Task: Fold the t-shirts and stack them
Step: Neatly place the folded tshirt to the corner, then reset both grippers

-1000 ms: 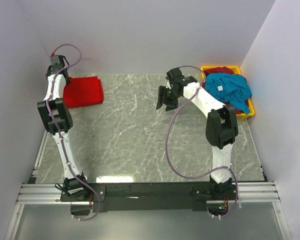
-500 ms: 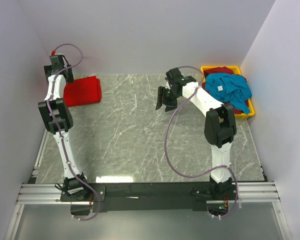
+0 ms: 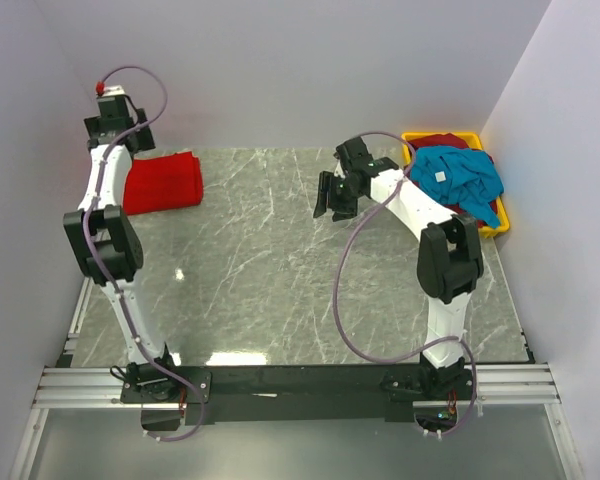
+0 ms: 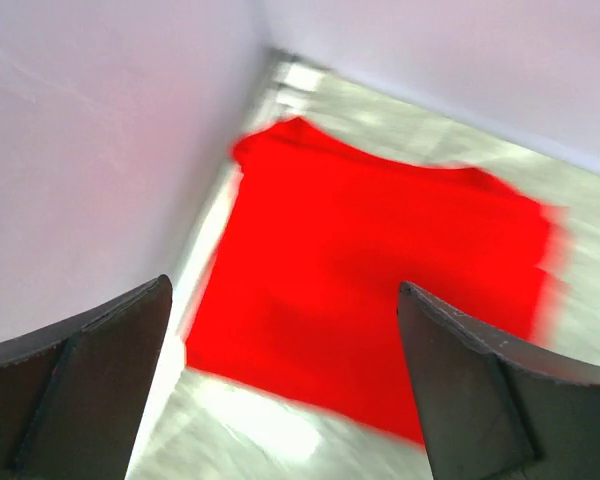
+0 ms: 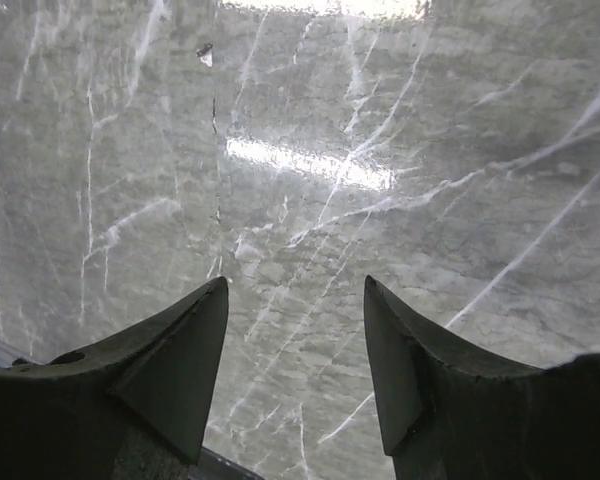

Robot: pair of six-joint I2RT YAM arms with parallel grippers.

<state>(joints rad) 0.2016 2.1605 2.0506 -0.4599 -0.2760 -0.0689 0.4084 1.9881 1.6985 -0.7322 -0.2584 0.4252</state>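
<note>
A bright red t-shirt [image 3: 165, 182] lies folded flat on the marble table at the far left, beside the wall. My left gripper [image 3: 118, 130] hangs above its far left edge, open, with nothing between its fingers. The left wrist view looks down between those spread fingers [image 4: 285, 290] onto the red t-shirt [image 4: 380, 270]. My right gripper [image 3: 332, 200] hovers open over bare table at the middle right, and the right wrist view shows only marble between its fingertips [image 5: 295, 285]. A teal-blue t-shirt [image 3: 458, 178] with a white tag lies crumpled on a dark maroon one [image 3: 440, 141].
The yellow bin [image 3: 492, 230] holding the crumpled shirts stands at the far right corner against the right wall. White walls close in the table on the left, back and right. A metal rail [image 3: 280, 385] runs along the near edge by the arm bases.
My left gripper has opened and let go of the red t-shirt, then risen up and back from it. The right arm has barely shifted.
</note>
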